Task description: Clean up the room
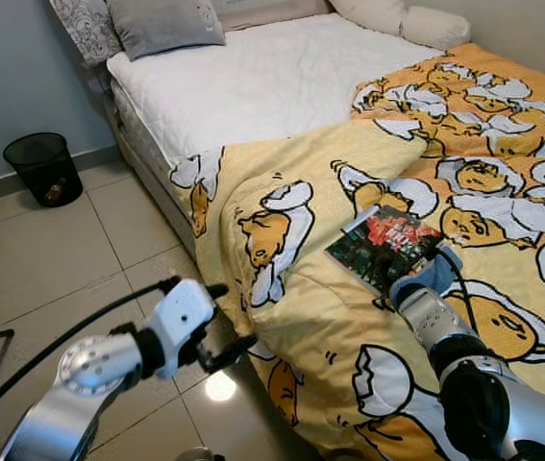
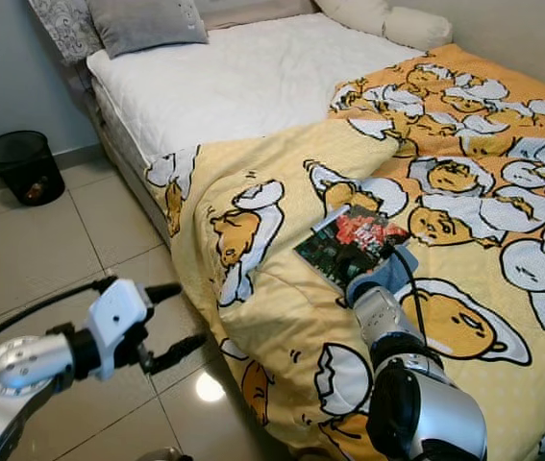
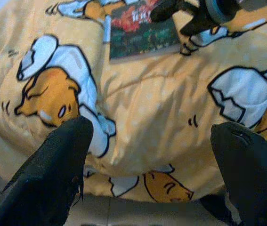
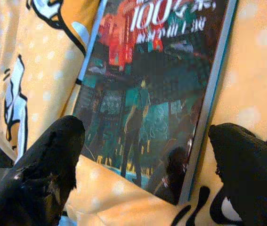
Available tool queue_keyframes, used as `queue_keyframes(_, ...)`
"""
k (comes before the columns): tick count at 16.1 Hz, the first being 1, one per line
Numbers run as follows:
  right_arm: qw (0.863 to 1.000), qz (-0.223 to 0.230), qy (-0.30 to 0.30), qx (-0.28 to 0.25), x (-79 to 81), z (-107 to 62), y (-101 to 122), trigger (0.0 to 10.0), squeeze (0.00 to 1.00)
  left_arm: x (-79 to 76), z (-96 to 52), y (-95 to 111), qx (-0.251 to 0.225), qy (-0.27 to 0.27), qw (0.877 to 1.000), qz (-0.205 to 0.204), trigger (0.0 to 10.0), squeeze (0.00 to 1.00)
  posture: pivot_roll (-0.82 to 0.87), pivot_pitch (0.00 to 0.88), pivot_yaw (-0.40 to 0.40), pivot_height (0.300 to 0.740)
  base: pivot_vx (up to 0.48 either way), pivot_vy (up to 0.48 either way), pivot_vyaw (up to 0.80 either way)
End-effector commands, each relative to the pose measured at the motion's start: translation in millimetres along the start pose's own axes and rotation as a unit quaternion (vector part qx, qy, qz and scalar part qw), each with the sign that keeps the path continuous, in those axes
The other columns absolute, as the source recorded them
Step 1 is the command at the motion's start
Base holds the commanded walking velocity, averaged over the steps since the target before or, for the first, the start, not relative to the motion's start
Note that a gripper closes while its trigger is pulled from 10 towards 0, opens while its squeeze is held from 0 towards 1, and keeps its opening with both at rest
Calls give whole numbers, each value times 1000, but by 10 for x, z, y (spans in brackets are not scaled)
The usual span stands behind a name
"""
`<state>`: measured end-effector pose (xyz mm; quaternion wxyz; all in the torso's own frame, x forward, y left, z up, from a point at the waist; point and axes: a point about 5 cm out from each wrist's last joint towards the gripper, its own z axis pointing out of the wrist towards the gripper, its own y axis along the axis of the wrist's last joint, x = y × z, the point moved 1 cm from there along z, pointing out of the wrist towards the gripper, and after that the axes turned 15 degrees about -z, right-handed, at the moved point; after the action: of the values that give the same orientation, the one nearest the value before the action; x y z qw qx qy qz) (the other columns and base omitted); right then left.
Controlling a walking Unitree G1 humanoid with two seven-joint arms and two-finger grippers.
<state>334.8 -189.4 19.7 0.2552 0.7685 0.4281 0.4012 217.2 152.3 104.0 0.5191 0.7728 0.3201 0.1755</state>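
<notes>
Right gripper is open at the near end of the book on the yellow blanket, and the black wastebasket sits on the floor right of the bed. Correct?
Not quite: the wastebasket stands on the floor left of the bed, as the left eye view shows. The rest holds: the right gripper is open at the book's near end on the yellow blanket.

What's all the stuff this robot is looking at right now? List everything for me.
book: one, dark cover with red, lying on the blanket
blanket: one, yellow with cartoon egg print, spread over the bed
mattress: one, white, bare at the head end
pillows: grey and cream, at the head end
waste bin: one, black, on the tiled floor by the wall
left gripper: open, above the floor beside the bed
right gripper: open, over the book
</notes>
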Motion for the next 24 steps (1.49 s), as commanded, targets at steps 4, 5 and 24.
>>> queue_keyframes(4,999,27,20,9,84,10,-18,10000,0,47,-122,-52,11,39,999,10,10000,980,118,22,-11,740,0,0,0)
queue_keyframes(5,999,35,24,10,98,11,-20,10000,0,47,-133,-58,11,43,999,9,10000,976,122,24,-12,740,0,0,0)
queue_keyframes(24,975,217,37,-23,227,16,-69,10000,0,-103,-342,130,10,42,999,28,10000,980,264,134,0,740,0,0,0)
